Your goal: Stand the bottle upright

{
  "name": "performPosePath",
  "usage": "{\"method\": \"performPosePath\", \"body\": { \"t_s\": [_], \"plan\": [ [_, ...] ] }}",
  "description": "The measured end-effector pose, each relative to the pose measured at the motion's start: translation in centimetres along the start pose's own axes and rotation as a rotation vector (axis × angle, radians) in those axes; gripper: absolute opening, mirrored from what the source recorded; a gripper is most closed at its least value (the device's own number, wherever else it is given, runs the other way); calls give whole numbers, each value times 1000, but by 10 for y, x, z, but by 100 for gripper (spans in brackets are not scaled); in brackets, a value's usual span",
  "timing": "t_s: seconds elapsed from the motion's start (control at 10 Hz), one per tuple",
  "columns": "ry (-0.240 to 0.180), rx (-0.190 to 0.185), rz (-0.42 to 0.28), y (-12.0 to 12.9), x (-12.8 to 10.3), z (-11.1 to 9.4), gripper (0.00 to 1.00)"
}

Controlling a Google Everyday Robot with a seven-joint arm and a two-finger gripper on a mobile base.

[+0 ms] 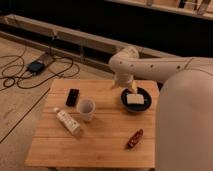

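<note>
The bottle (68,122) is a slender white plastic bottle lying on its side on the left part of the wooden table (105,145), with its cap pointing to the back left. A wider white cup (86,109) stands upright just right of it. My gripper (129,88) hangs at the end of the white arm (150,67) over the back left rim of a black bowl (136,100). It is well to the right of the bottle and apart from it.
A black phone (72,96) lies behind the cup. The bowl holds a pale block. A small red-brown wrapped item (134,138) lies at the front right. My white body (187,125) stands along the table's right side. Cables (30,70) lie on the floor at left.
</note>
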Motion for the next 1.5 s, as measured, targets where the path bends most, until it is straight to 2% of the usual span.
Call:
{"method": "performPosePath", "body": {
  "t_s": [0.2, 0.6, 0.7, 1.1, 1.3, 1.5],
  "plan": [
    [-23, 3, -145, 44, 20, -10, 80],
    [-42, 32, -370, 106, 54, -17, 80],
    [-45, 31, -408, 119, 61, -19, 80],
    [-44, -11, -548, 187, 95, -42, 80],
    [-23, 5, -627, 210, 119, -35, 80],
    [-8, 45, -704, 224, 135, -19, 80]
  ]
}}
